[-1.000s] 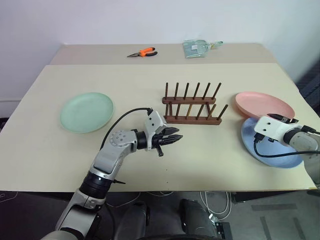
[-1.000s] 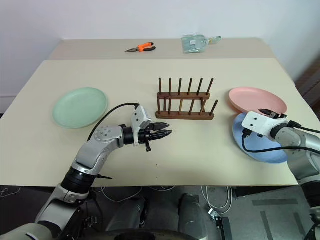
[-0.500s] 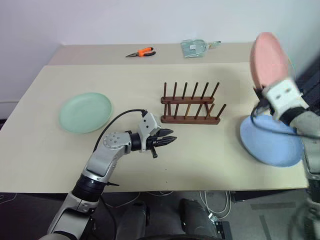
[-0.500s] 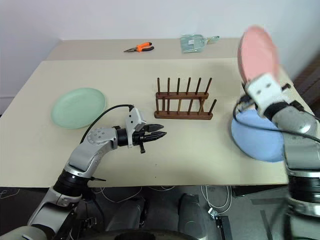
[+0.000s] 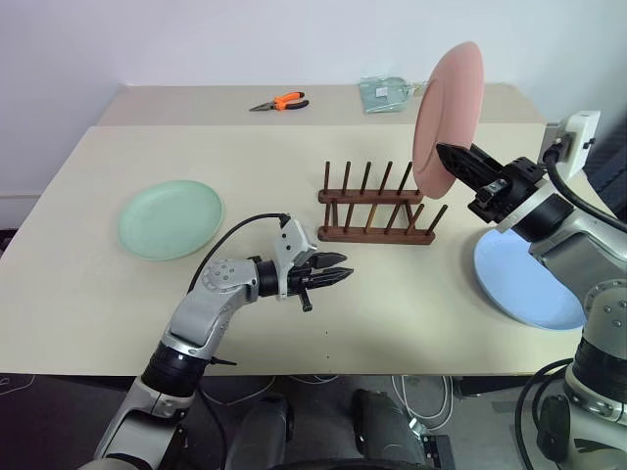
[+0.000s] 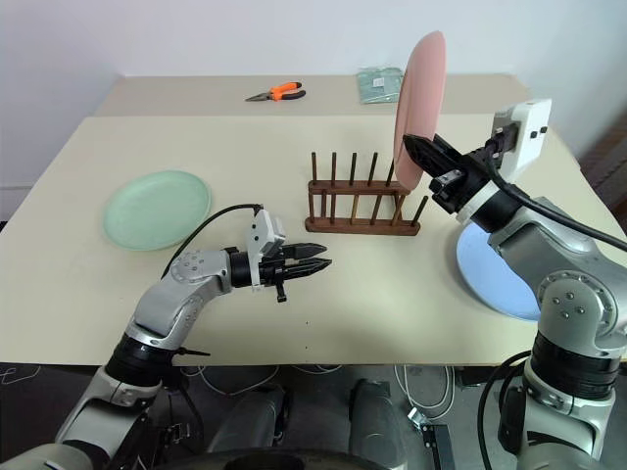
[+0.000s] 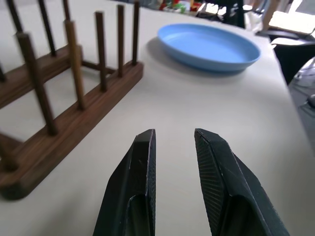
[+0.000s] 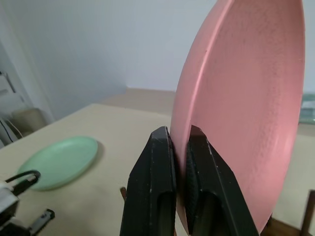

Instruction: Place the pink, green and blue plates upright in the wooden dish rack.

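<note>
The right hand [image 6: 423, 157] pinches the rim of the pink plate [image 5: 448, 119] and holds it on edge, in the air above the right end of the wooden dish rack [image 5: 376, 206]. I judge the plate is turned upright so that it can go down between the pegs. The left hand [image 5: 338, 274] hovers low over the table [image 5: 294, 166] in front of the rack, its fingers a little apart and holding nothing. The green plate [image 5: 170, 218] lies flat at the left, the blue plate [image 5: 524, 283] flat at the right.
</note>
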Robot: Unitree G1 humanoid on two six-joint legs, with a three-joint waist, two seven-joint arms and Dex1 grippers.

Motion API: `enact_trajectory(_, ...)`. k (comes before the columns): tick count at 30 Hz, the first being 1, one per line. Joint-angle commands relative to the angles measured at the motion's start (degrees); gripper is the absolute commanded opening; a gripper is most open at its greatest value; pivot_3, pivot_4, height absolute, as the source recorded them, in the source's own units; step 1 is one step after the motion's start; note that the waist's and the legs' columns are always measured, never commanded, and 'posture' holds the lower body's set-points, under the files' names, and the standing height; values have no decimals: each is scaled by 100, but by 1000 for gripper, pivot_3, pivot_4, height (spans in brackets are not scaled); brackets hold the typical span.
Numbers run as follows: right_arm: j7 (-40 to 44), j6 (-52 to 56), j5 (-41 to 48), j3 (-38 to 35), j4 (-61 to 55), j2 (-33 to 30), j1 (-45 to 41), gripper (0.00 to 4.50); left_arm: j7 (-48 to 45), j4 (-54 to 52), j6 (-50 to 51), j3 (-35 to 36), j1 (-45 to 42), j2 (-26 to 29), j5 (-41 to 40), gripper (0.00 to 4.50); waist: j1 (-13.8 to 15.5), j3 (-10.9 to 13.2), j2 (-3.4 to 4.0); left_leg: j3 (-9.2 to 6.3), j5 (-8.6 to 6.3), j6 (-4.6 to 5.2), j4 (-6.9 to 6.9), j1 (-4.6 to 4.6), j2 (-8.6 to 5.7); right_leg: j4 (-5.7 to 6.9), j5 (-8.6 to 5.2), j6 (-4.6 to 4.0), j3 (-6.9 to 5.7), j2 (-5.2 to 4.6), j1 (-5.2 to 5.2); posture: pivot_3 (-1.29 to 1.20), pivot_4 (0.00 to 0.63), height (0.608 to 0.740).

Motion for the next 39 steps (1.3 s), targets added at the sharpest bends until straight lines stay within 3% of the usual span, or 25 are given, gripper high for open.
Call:
enact_trajectory(1, 6, -138, -137, -5, 278, -100, -123, 14, -52, -364, 88, 141, 61, 63, -246, 1227, 1, 0, 0, 1, 0, 0, 0, 0, 0, 0, 0, -1, 0, 0, 0, 0, 150, 740)
enact_trajectory(4, 133, -86, -91, 16, 578, -96, -170, 14, -39, -484, 197, 171, 84, 89, -371, 1227, 10, 0, 0, 2, 0, 0, 1, -1, -1, -1, 0, -1, 2, -1, 0, 0, 150, 740)
enact_trajectory(7, 197, -193, -365, 117, 796, -206, -232, 1043, -17, -526, 332, 202, 103, 123, -481, 1227, 16, 0, 0, 1, 0, 0, 1, -2, -2, -1, 2, 4, 2, -1, 0, 0, 150, 740)
enact_trajectory(10, 163, -770, -1063, 228, 868, -389, -367, 2490, 46, -531, 545, 378, 107, 168, -666, 1227, 16, 0, 1, 2, 0, 0, 1, -2, -2, -1, 3, 6, 2, 0, 0, 0, 150, 740)
enact_trajectory(12, 173, -1122, -1443, 219, 915, -525, -460, 3588, 183, -495, 612, 603, 82, 161, -772, 2106, 15, 1, 2, 4, 0, 0, 1, -2, -2, -1, 5, 9, 2, -1, -1, 0, 150, 740)
enact_trajectory(16, 517, -1619, -2004, 344, 859, -1011, -606, 3596, 1180, 44, 347, 1486, -168, -2, -639, 4139, 21, 2, 2, 3, 0, 0, 0, -2, -1, -1, 6, 14, 1, -1, -2, 0, 150, 740)
enact_trajectory(17, 653, -1611, -1977, 410, 777, -1094, -686, 3778, 1600, 313, 262, 1806, -298, -46, -570, 4490, 16, 2, 2, 3, 0, 0, 0, -1, -1, -1, 7, 15, 1, 0, -1, 0, 150, 740)
enact_trajectory(19, 946, -1700, -2079, 782, 469, -1209, -865, 4449, 2706, 988, 153, 2547, -651, -107, -403, 4500, -13, 2, 1, 3, 0, 0, 1, 2, 0, 0, -3, 34, 1, 1, -1, 0, 150, 740)
enact_trajectory(23, 1392, -1820, -2524, 1888, -125, -1172, -1097, 4449, 4712, 1813, 75, 3719, -1164, -2, -57, 4500, -115, 3, -3, -2, 0, -1, -6, 5, 4, 4, -4, 42, -2, 4, -4, 0, 150, 740)
enact_trajectory(27, 1574, -1930, -2785, 2818, -372, -694, -1124, 4449, 5819, 1873, 318, 4547, -1152, 103, -82, 4500, -105, 0, -25, -3, 0, -3, -3, -2, -4, -2, 7, 39, 2, -1, -5, 0, 150, 740)
enact_trajectory(31, 1721, -2173, -3148, 3482, -288, -203, -915, 4449, 6044, 1355, 1169, 5038, -836, -38, -693, 4500, -78, -2, -35, -7, 0, -4, -2, -4, -6, 0, 9, 38, 1, -2, -8, 0, 150, 740)
enact_trajectory(36, 1776, -2476, -3557, 3896, -91, 199, -528, 4449, 6471, 899, 2095, 5787, -564, -670, -1852, 4500, 37, -7, -45, -14, 1, -6, 4, -4, -10, 3, 10, 37, -2, -3, -2, 0, 150, 740)
enact_trajectory(39, 1776, -2551, -3747, 3944, -12, 293, -451, 4500, 6881, 856, 2208, 6250, -615, -1007, -2459, 3609, 24, -8, -46, -13, 2, -9, 3, 2, -9, 8, 10, 37, -1, -3, -2, 0, 150, 740)
